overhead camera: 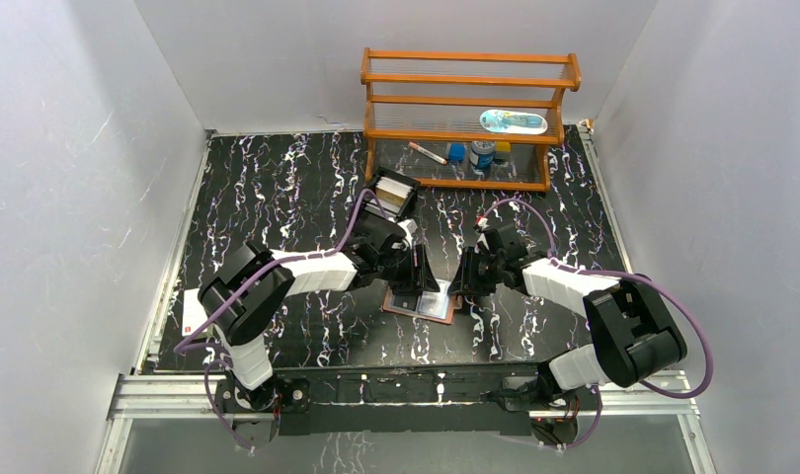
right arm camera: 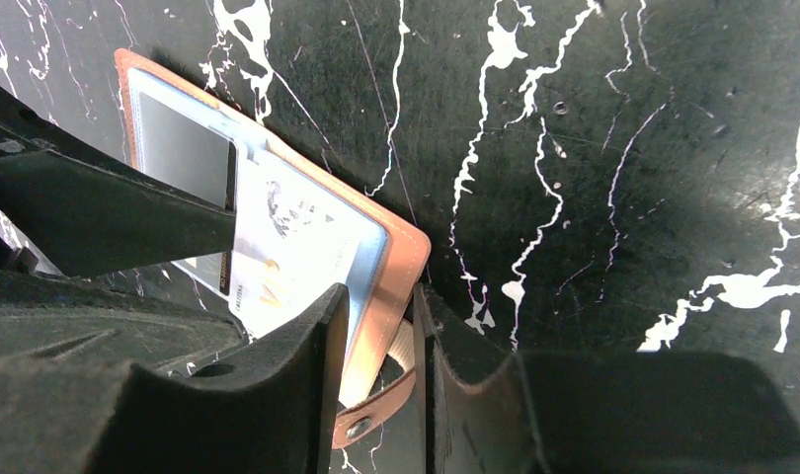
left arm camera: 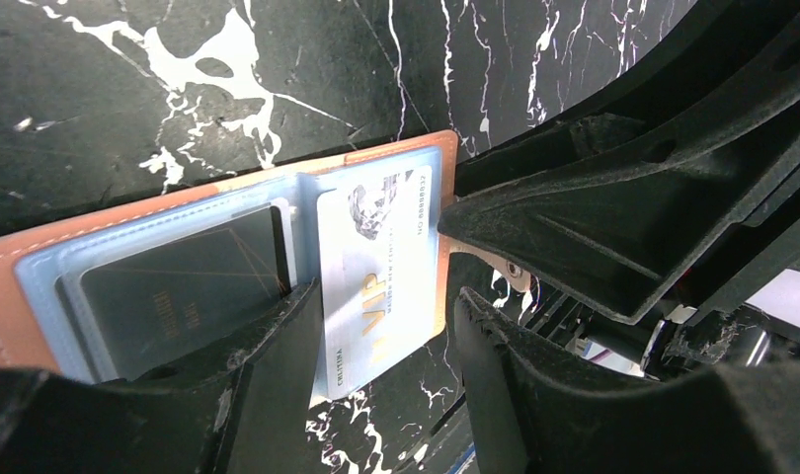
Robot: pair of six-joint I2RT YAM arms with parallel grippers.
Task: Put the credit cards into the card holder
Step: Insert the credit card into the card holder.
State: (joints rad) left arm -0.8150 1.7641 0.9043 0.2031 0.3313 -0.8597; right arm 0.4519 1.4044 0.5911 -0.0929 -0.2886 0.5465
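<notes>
The tan card holder (overhead camera: 421,304) lies open on the black marble table, its pale blue pockets (left arm camera: 159,212) facing up. A dark card (left arm camera: 179,286) fills one pocket. A white credit card (left arm camera: 376,267) marked VIP sits partly in the other pocket, with its near end lying over the holder's rim. My left gripper (left arm camera: 388,296) is open and straddles this card: one finger is at its left edge, the other a sliver clear of the holder's rim. My right gripper (right arm camera: 382,296) is open over the holder's stitched outer edge (right arm camera: 401,247). The snap tab (right arm camera: 361,425) lies under its jaws.
A black open tray (overhead camera: 394,193) holding more cards stands just behind the left arm. A wooden shelf (overhead camera: 470,118) with small items runs along the back. A white card (overhead camera: 194,314) lies at the table's left edge. Both grippers crowd the holder from either side.
</notes>
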